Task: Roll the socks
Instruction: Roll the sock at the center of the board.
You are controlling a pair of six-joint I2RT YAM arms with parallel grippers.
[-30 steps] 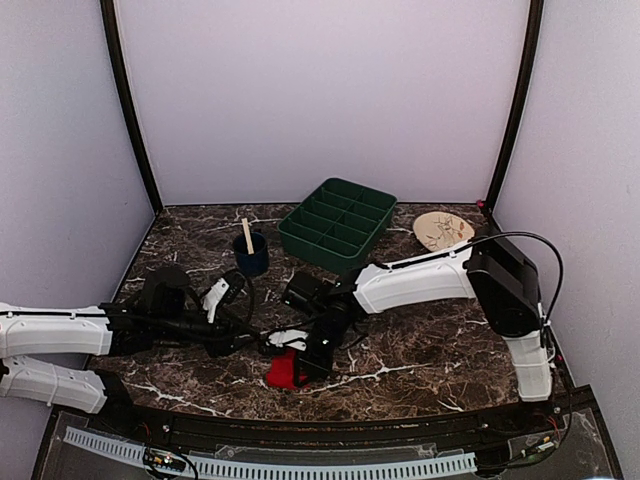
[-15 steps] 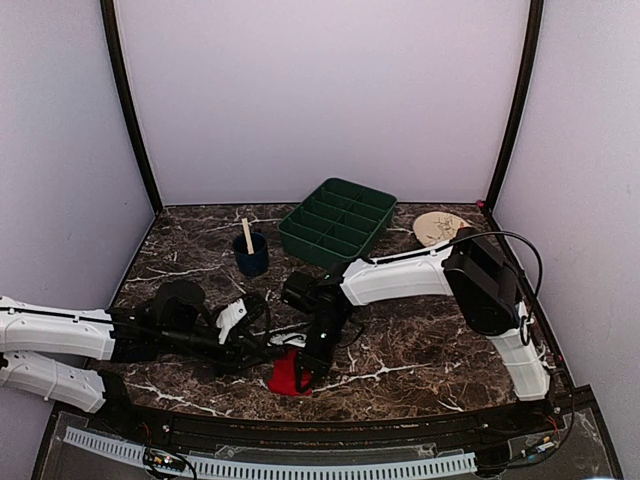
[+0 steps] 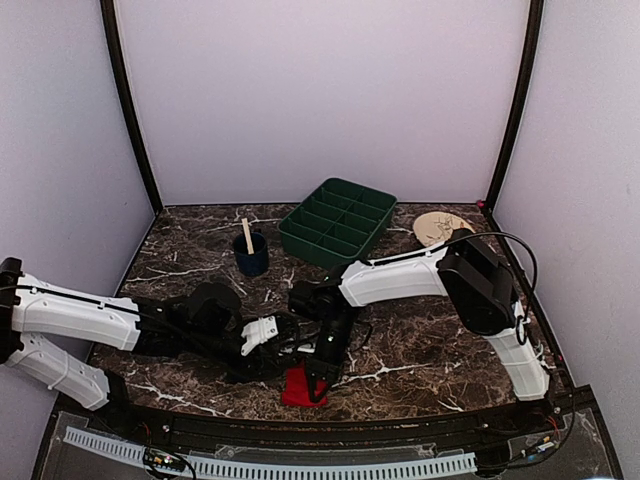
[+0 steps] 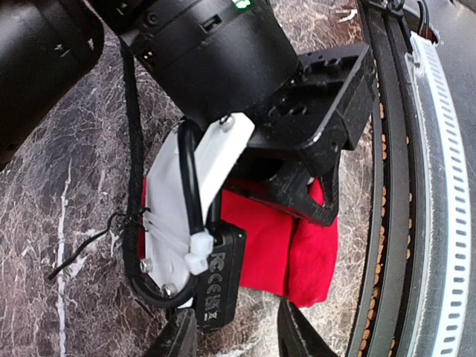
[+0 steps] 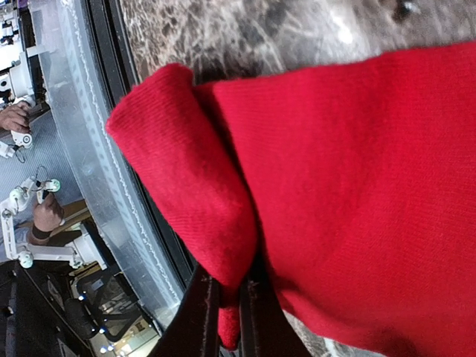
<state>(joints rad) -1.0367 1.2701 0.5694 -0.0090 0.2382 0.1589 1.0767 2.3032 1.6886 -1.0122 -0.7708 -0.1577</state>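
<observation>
Red sock (image 3: pixel 297 386) is lying at the lower centre of the surface (image 3: pixel 420 350), the right claw (image 5: pixel 227 305) pinching its folded edge. Beside it the left claw (image 4: pixel 234 338) is hovering, spread apart. Farther up, a green tray (image 3: pixel 340 222) is sitting.

- Top external: fixed, high behind the arm bases, angled down across the whole bench (image 3: pixel 430 340) to the back wall (image 3: pixel 320 100).
- Left wrist: close, low over the bench, with the right arm (image 4: pixel 223 67) filling most of the frame.
- Right wrist: closest, almost filled by the red sock (image 5: pixel 372 186).
- Shared by all three: red sock at the near bench edge.
</observation>
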